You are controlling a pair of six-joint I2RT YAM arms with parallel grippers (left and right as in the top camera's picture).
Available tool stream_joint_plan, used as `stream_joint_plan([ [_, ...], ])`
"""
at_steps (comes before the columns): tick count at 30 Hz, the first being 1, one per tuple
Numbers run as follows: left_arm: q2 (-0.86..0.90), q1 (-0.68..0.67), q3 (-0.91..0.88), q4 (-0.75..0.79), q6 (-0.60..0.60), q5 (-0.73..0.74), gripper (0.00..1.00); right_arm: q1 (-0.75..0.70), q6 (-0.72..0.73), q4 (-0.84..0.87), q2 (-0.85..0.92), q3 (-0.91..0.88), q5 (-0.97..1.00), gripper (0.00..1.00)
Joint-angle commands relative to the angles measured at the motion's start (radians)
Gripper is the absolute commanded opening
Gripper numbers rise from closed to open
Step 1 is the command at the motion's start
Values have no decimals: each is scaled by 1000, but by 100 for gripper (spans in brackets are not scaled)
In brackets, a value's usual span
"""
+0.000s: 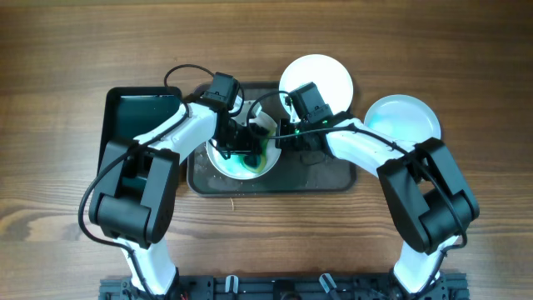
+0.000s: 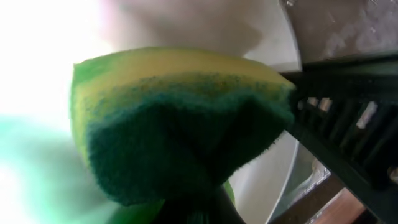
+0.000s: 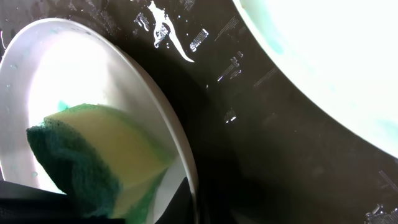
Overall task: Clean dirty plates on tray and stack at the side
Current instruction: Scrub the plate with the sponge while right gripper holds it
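A white plate [image 1: 250,165] with a teal-green smear lies on the left part of the dark grey tray [image 1: 333,179]. My left gripper [image 1: 243,140] is shut on a green-yellow sponge [image 2: 180,118] and presses it onto this plate [image 2: 267,37]. My right gripper [image 1: 283,137] is shut on the plate's right rim [image 3: 186,155]; the sponge [image 3: 93,155] shows inside the plate. A second white plate [image 1: 316,77] sits at the tray's back edge, with faint teal residue in the right wrist view [image 3: 323,56]. A third plate [image 1: 404,117] lies on the table to the right.
A smaller black tray [image 1: 133,117] lies left of the grey tray, partly under my left arm. Water droplets [image 3: 165,31] dot the grey tray's floor. The wooden table [image 1: 67,50] surrounds everything.
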Motion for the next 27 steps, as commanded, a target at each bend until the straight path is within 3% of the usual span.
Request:
stream_joint_plan([
  [1, 34, 11, 42, 4, -221, -264, 4, 23, 24, 2, 30, 23, -66, 4],
  [5, 34, 37, 109, -76, -476, -626, 4, 23, 24, 0, 30, 23, -66, 4],
  [8, 35, 34, 109, -136, -541, -704, 4, 23, 24, -2, 30, 23, -66, 4],
  [11, 35, 29, 109, -176, -543, -686, 4, 23, 24, -1, 30, 23, -66, 4],
  [13, 35, 27, 109, -196, -490, -525, 4, 23, 24, -2, 30, 23, -66, 4],
  [14, 35, 27, 109, -182, -359, -294, 4, 23, 24, -2, 30, 23, -66, 5],
  [16, 35, 27, 109, -152, -198, -41, 4, 23, 24, -2, 30, 23, -66, 4],
  [19, 34, 27, 109, -124, -134, 101, 4, 23, 32, -2, 30, 23, -66, 4],
  [22, 34, 32, 109, -97, -199, -25, 4, 23, 32, -7, 30, 23, -66, 4],
  [27, 34, 37, 109, -114, -460, -499, 4, 23, 32, -9, 30, 23, -66, 4],
])
